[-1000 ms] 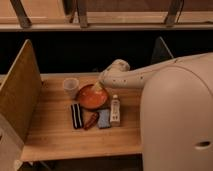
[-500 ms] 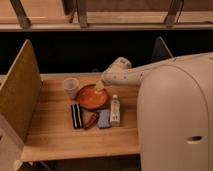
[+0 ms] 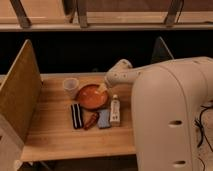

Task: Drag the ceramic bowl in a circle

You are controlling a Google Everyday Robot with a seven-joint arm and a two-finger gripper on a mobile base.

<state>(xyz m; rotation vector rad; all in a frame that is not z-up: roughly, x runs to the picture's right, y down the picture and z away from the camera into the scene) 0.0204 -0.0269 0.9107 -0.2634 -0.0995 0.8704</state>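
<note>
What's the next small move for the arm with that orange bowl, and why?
Probably ease the gripper down onto the rim of the ceramic bowl, on the side facing the bottle, to get a hold. The gripper sits open at that rim, nothing looks gripped yet, and the cup stands close by, so dragging needs a firm hold first.

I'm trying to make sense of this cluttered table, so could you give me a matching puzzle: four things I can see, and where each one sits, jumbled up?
Things:
1. small translucent whitish cup
2. shallow round orange-red ceramic bowl
3. small white bottle
4. robot's gripper

Places:
A. at the bowl's far right rim
B. just right of the flat blue item
C. leftmost of the four, beside the bowl
D. on the wooden table, between cup and gripper

Pairs: 1-C, 2-D, 3-B, 4-A
</note>
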